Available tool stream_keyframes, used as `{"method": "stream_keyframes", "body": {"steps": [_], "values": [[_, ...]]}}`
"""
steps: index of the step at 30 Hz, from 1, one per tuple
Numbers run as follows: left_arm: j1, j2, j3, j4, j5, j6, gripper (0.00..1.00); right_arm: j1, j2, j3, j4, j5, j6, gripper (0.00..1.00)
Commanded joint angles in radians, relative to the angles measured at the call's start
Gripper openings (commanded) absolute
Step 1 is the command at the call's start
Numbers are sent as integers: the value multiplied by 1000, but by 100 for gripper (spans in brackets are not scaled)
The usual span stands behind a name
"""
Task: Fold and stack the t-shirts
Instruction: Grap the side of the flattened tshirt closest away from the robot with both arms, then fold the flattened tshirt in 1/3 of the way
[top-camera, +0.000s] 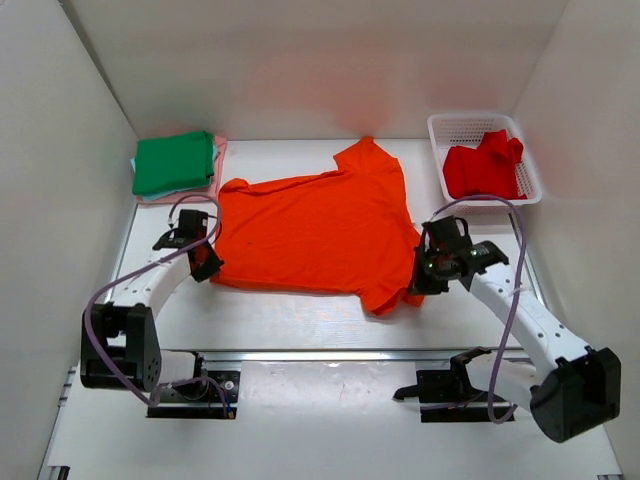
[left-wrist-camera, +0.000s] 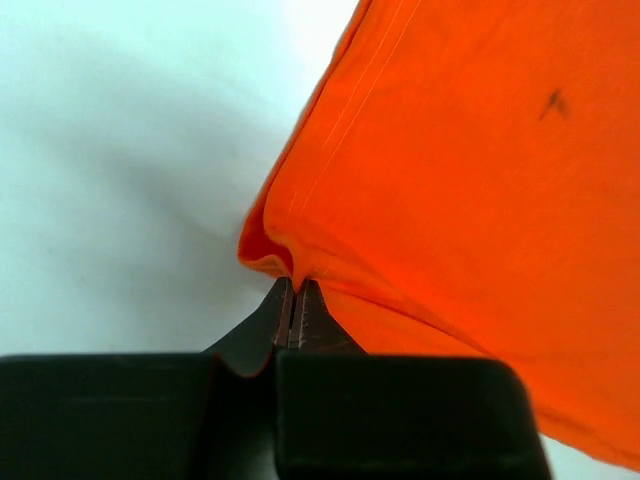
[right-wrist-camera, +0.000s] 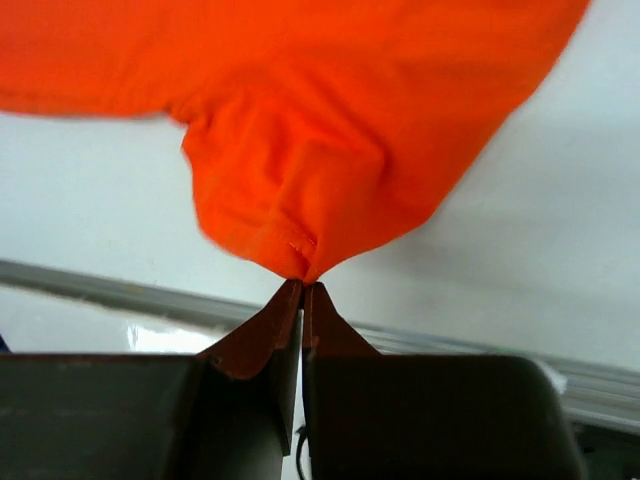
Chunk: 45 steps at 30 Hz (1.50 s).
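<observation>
A bright orange t-shirt (top-camera: 310, 225) lies spread across the middle of the table. My left gripper (top-camera: 208, 262) is shut on its near left corner, and the left wrist view shows the cloth (left-wrist-camera: 460, 170) pinched at my fingertips (left-wrist-camera: 296, 284). My right gripper (top-camera: 424, 276) is shut on its near right sleeve, seen bunched in the right wrist view (right-wrist-camera: 300, 190) above the closed tips (right-wrist-camera: 302, 285). A deeper red t-shirt (top-camera: 483, 168) lies crumpled in the basket. A folded green t-shirt (top-camera: 175, 162) tops a stack at the back left, with pink (top-camera: 219, 175) and pale blue edges beneath.
A white mesh basket (top-camera: 533, 172) stands at the back right. White walls enclose the table on three sides. A metal rail (top-camera: 330, 354) runs along the near edge between the arm bases.
</observation>
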Motion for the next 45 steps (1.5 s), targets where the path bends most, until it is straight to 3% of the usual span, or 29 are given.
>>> {"method": "stream_keyframes", "body": {"steps": [1, 19, 45], "values": [[24, 46, 70, 28, 5, -6, 0, -70, 70, 95, 64, -39, -152, 0], [56, 295, 334, 49, 25, -16, 0, -190, 511, 525, 158, -50, -268, 1], [97, 321, 334, 63, 16, -19, 0, -211, 823, 847, 179, -66, -293, 0]]}}
